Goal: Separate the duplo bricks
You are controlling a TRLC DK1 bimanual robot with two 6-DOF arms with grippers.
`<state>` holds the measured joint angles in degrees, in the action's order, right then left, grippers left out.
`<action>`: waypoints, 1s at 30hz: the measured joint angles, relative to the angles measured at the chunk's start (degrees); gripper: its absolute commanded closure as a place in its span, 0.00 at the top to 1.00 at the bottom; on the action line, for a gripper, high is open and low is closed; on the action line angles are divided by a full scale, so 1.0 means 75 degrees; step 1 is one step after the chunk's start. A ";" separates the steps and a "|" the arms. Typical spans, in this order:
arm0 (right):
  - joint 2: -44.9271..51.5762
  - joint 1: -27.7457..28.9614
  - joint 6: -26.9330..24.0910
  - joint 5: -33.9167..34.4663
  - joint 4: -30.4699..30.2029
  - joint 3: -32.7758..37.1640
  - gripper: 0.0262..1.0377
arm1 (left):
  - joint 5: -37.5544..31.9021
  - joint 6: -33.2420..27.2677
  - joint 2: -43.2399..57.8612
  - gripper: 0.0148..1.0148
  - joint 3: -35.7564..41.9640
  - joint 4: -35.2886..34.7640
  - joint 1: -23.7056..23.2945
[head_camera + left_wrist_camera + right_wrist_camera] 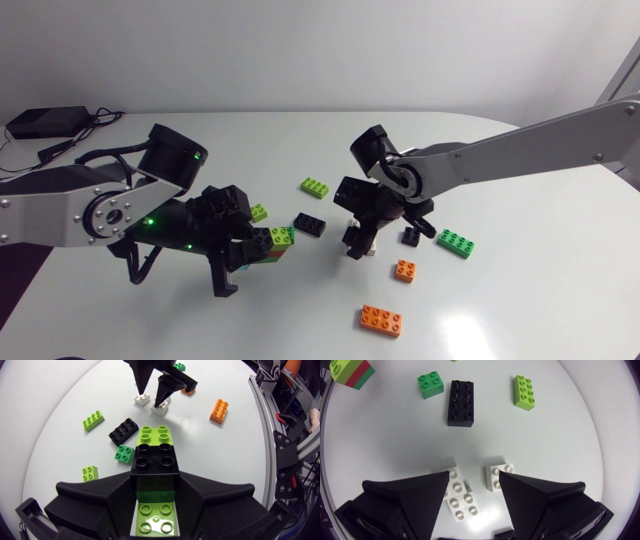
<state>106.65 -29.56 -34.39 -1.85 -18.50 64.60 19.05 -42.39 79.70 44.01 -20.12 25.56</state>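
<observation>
My left gripper (155, 480) is shut on a stack of joined duplo bricks (154, 457), held off the table: a black brick with lime green pieces, and red and green layers (351, 372) showing in the right wrist view. In the head view the stack (272, 242) hangs at the centre left. My right gripper (474, 477) stands open, low over three white bricks. Two white bricks lie by one finger, the other white brick (500, 476) by the opposite finger, a gap between them. The right gripper (362, 238) is at the table's middle.
Loose bricks lie around: a black long brick (309, 223), a green square brick (430, 385), a lime long brick (316, 186), a lime small brick (259, 211), two orange bricks (381, 319) (405, 269), a green brick (455, 242), a small black brick (411, 236).
</observation>
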 measured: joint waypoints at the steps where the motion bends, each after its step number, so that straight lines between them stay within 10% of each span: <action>1: -0.0009 0.0020 -0.0020 0.0026 -0.0029 0.0000 0.69 | 0.0000 0.0000 -0.0012 0.30 0.0000 0.0000 0.0000; 7: -0.0443 0.0050 -0.0020 -0.0184 -0.0085 -0.0003 0.88 | 0.0000 0.0003 -0.0184 0.30 -0.0044 0.0000 0.0000; 30: -0.3541 -0.0638 -0.0764 -0.3587 -0.0280 -0.1250 0.90 | 0.1880 -0.0484 -0.0481 0.30 0.0533 -0.2457 -0.0201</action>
<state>80.09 -34.35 -40.12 -28.75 -20.60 55.22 33.15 -46.02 76.09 48.01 -38.54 24.05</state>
